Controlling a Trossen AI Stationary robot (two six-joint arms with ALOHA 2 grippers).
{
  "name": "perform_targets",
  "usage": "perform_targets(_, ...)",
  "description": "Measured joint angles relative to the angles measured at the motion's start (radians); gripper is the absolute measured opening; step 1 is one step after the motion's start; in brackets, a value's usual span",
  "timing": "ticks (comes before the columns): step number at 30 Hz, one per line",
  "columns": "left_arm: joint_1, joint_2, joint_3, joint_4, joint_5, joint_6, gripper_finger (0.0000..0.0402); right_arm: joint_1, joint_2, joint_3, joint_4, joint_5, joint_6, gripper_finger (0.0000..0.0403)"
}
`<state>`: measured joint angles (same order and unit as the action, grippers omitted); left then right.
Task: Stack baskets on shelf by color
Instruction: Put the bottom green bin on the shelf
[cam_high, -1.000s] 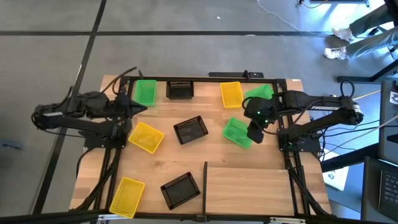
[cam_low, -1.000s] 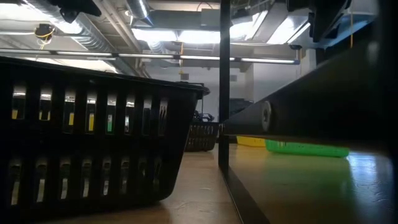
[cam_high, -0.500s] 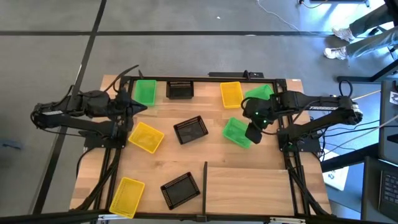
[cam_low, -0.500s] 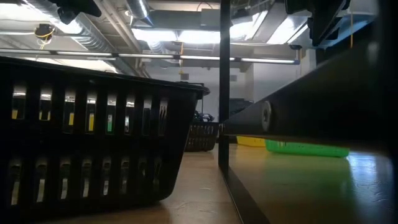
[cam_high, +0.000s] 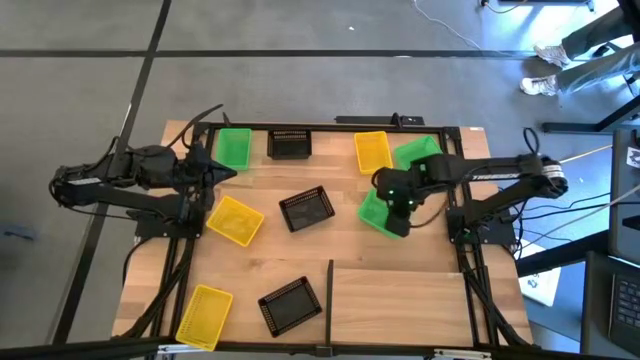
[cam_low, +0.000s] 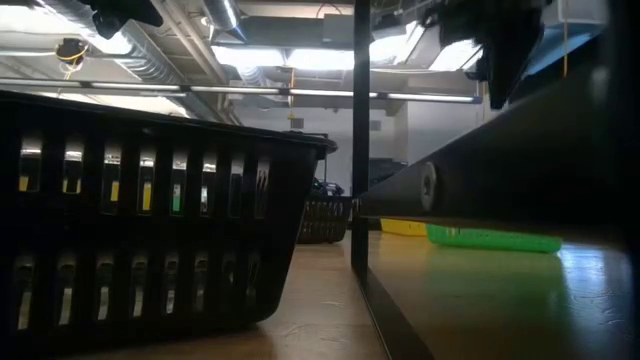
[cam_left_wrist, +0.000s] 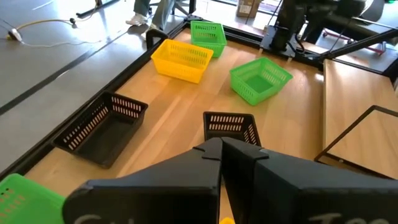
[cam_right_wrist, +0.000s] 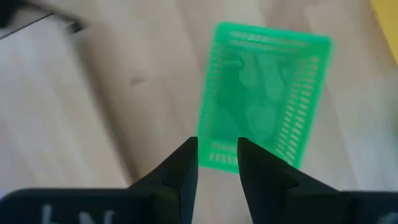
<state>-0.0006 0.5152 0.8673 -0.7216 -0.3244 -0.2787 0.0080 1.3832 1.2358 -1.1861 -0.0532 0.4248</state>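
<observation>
The right tool (cam_high: 397, 203) hung over the green basket (cam_high: 381, 213) lying loose in the middle-right of the worktop (cam_high: 350, 260), released, fingers (cam_right_wrist: 181, 168) parted, nothing between them. In the right wrist view the near short wall of that basket (cam_right_wrist: 264, 93) sat just ahead of the fingertips, its long axis running straight away from the tool, so the gap between the fingers lined up with that wall. Whether the fingers already touched the rim was hard to judge, the wrist view being blurred. This basket lay skewed to the worktop's edges, just beside the yellow basket (cam_high: 372, 152) and a second green one (cam_high: 416, 152). The right arm was far nearer than the left. The left tool (cam_high: 225, 170), clenched and empty, waited by the far-left green basket (cam_high: 234, 147). The shelf (cam_high: 400, 300) held nothing.
</observation>
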Motion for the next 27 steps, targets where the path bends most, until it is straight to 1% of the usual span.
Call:
perform_targets(6,0.000,0.000,0.000,0.002,0.000,0.000,0.0000,-0.071,0.064,0.000,-0.024,0.006,0.117,0.0103)
perform_targets(10,0.000,0.000,0.000,0.003,0.000,0.000,0.0000,-0.137,0.094,0.000,-0.024,-0.001,0.097,0.0099)
perform_targets(13,0.000,0.000,0.000,0.003,0.000,0.000,0.0000,-0.195,0.114,-0.003,-0.021,-0.030,0.094,0.0098)
perform_targets(17,0.000,0.000,0.000,0.003,0.000,0.000,0.0000,-0.260,0.139,-0.034,-0.016,-0.035,0.095,0.0098)
perform_targets(21,0.000,0.000,0.000,0.004,0.000,0.001,0.0000,-0.302,0.170,-0.064,-0.006,-0.034,0.066,0.0098)
perform_targets(27,0.000,0.000,0.000,0.004,0.000,0.001,0.0000,-0.339,0.199,-0.123,0.082,-0.035,0.016,0.0098)
